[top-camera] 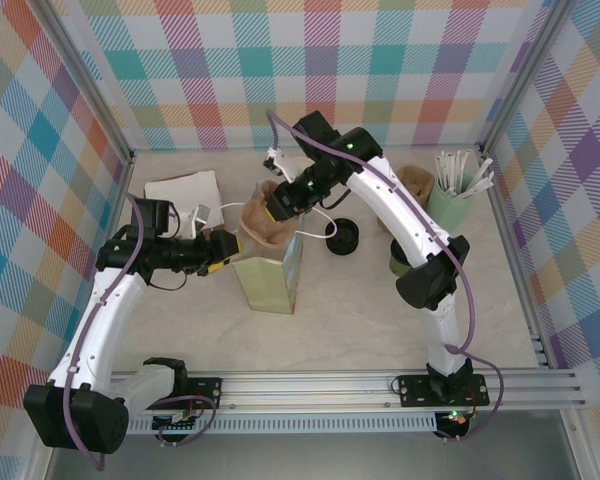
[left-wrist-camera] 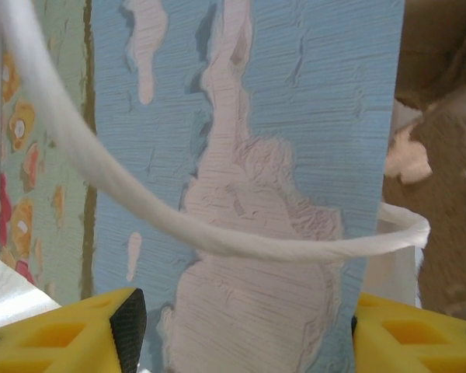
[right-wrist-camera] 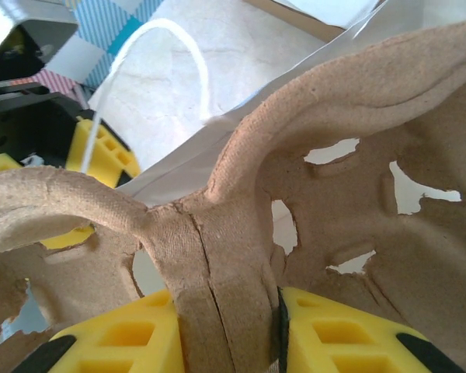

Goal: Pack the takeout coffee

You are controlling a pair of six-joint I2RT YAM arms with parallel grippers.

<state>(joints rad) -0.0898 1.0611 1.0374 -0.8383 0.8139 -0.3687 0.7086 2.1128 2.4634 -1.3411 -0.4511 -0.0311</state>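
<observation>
While the takeout coffee [top-camera: 342,236] stands upright, lid up, on the tabletop [top-camera: 380,320] just right of the bag [top-camera: 270,280], the right end effector [right-wrist-camera: 233,330], clamped on a pulp carrier [top-camera: 260,222], hovers over the bag's mouth, up-left of the cup. It is nearer than the left end effector [left-wrist-camera: 242,336], whose jaws stand wide at the bag's side.
</observation>
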